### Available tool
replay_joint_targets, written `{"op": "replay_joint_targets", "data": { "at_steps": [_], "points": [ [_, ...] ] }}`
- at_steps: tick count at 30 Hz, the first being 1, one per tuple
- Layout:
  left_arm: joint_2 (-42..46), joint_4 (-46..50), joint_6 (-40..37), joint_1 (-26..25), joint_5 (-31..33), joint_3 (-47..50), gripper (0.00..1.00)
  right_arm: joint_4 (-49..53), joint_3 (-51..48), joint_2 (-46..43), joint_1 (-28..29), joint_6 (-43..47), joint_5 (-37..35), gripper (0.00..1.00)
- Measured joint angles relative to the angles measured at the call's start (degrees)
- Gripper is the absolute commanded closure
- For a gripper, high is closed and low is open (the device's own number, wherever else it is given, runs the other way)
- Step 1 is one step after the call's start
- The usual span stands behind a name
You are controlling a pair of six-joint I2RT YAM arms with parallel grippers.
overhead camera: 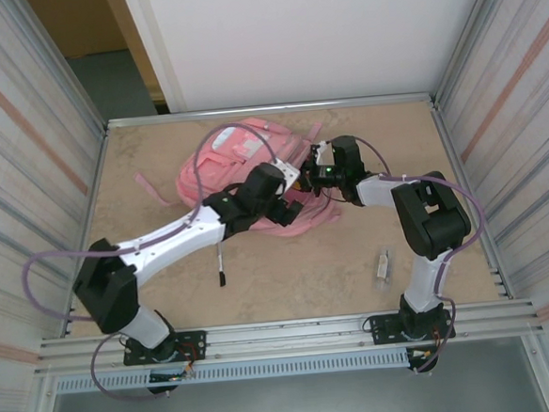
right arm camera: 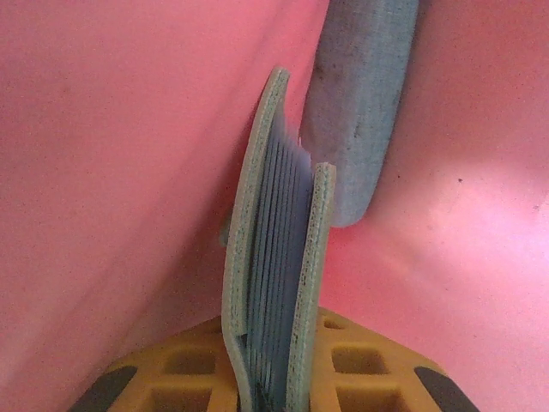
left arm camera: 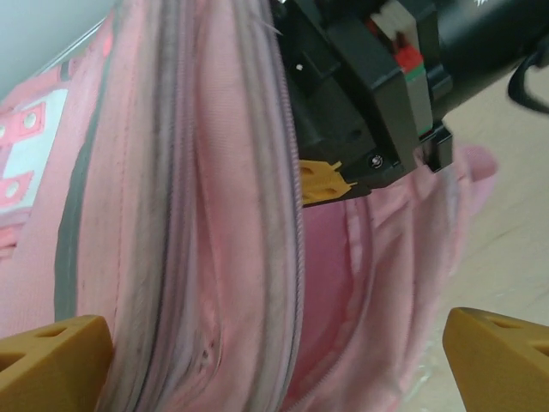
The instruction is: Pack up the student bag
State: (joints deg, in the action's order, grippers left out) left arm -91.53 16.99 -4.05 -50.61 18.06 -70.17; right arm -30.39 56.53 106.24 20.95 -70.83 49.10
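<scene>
We find the backpack (overhead camera: 217, 163) lying at the far middle of the table (overhead camera: 307, 270) — pink fabric with a pale patch, grey-soiled zip lines, open at the mouth. The left gripper (left arm camera: 274, 360) hangs over the zip seam, jaws spread wide and gripping nothing. The right gripper (right arm camera: 274, 378) — inside the pink lining — pinches a thin notebook (right arm camera: 274, 257) edge-on.

Right pincer (overhead camera: 318, 173) half-hidden in student bag (overhead camera: 208, 176)

A lab test cell: ribbed panel walls (overhead camera: 25, 139) enclose a beige tabletop (overhead camera: 289, 280) edged with aluminium rail (overhead camera: 283, 330).
</scene>
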Motion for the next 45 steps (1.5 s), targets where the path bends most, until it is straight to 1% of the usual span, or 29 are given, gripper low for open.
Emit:
{"op": "replay_joint_targets", "data": {
  "at_steps": [1, 5, 7, 9, 11, 13, 14, 18, 20, 22, 24, 27, 31, 33, 40, 43, 45],
  "points": [
    [-1.75, 0.37, -0.98, -0.37, 2.05, -1.46, 0.04, 0.37, 0.00, 0.00, 0.00, 0.35, 0.02, 0.85],
    [-4.74, 0.35, -3.21, 0.35, 6.67, -4.07, 0.28, 1.09, 0.00, -0.02, 0.00, 1.05, 0.00, 0.85],
    [-4.46, 0.17, -3.72, 0.81, 7.76, -4.09, 0.44, 2.25, 0.00, -0.07, 0.00, 2.43, -0.02, 0.85],
    [-3.74, -0.48, -3.89, 1.01, 7.72, -3.82, 0.66, 3.65, 0.00, -0.17, 0.00, 3.67, 0.00, 0.85],
    [-2.27, -1.70, -4.46, 0.98, 7.76, -2.71, 0.73, 4.66, 0.00, -0.22, 0.04, 4.79, 0.02, 0.84],
    [-1.05, -2.38, -5.25, 1.05, 8.11, -1.66, 0.89, 5.33, 0.00, -0.22, 0.15, 5.73, 0.04, 0.83],
    [-0.68, -2.47, -5.38, 1.16, 8.22, -1.40, 0.92, 5.55, 0.00, -0.22, 0.17, 5.95, 0.04, 0.83],
    [1.16, -3.58, -5.33, 1.53, 8.81, -0.15, 0.95, 6.12, 0.00, -0.07, 0.37, 7.02, 0.26, 0.83],
    [2.34, -3.82, -5.38, 1.55, 8.85, 0.39, 1.00, 6.01, 0.11, 0.70, 0.61, 7.10, 0.39, 0.83],
    [4.02, -4.22, -5.97, 1.88, 7.89, 1.33, 1.00, 6.10, 0.79, 2.60, 1.05, 7.30, 0.52, 0.83],
    [6.58, -5.90, -7.08, 2.40, 5.79, 3.48, 1.00, 6.03, 2.03, 5.22, 1.62, 7.45, 0.46, 0.83],
    [10.60, -8.22, -8.00, 4.35, 0.24, 7.28, 1.00, 3.63, 3.06, 8.59, 2.38, 6.80, 0.70, 0.83],
    [12.61, -10.62, -8.33, 7.02, -6.69, 9.25, 1.00, 0.37, 5.35, 11.37, 3.19, 4.15, 1.88, 0.82],
    [13.55, -11.89, -9.11, 7.28, -9.33, 10.86, 1.00, 0.39, 6.67, 12.09, 3.50, 3.72, 1.92, 0.82],
    [16.22, -15.45, -9.90, 7.65, -15.26, 15.21, 1.00, 1.09, 11.54, 14.91, 3.89, 3.32, 0.98, 0.79],
    [16.50, -16.72, -10.08, 8.26, -17.09, 16.04, 1.00, -0.68, 14.56, 17.75, 3.93, 1.81, 0.42, 0.78],
    [16.98, -17.33, -10.12, 8.31, -17.66, 17.00, 1.00, -2.21, 16.87, 20.13, 4.13, 0.79, 0.04, 0.76]
  ]
}}
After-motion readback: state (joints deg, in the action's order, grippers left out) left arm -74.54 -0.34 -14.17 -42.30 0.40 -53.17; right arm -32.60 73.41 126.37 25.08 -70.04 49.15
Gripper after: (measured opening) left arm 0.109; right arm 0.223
